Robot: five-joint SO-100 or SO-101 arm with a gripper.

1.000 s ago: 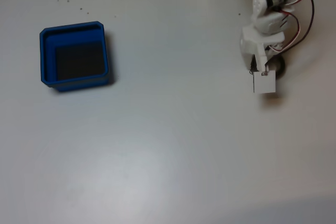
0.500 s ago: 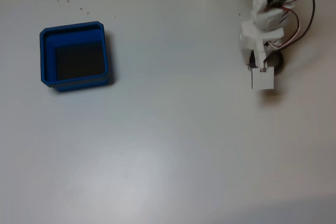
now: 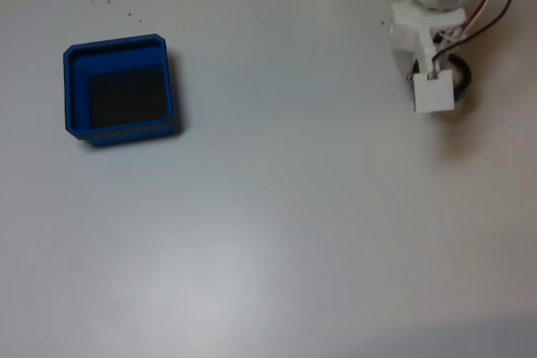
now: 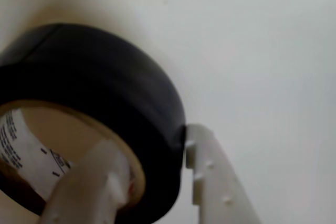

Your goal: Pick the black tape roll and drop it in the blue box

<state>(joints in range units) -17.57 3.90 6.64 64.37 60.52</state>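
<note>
since the earlier frame the arm had drawn back toward the upper right of the fixed view, carrying the gripper (image 3: 438, 81) and the black tape roll (image 3: 459, 73) up and slightly right with it. in the wrist view the gripper (image 4: 152, 174) was clenched on the black tape roll (image 4: 105, 93): one pale, matte finger sat inside the core and the other, with small bumps on its face, pressed against the smooth black outer wall. the roll was a thick ring with a tan cardboard core carrying a white printed label. in the fixed view only a dark arc of it showed beside a square white plate on the gripper. the blue box (image 3: 75, 81), a square plastic tray with low stepped walls and a dark floor, sat in the upper left, well apart from the roll. between them the white table (image 3: 277, 207) lay smooth and open.
</note>
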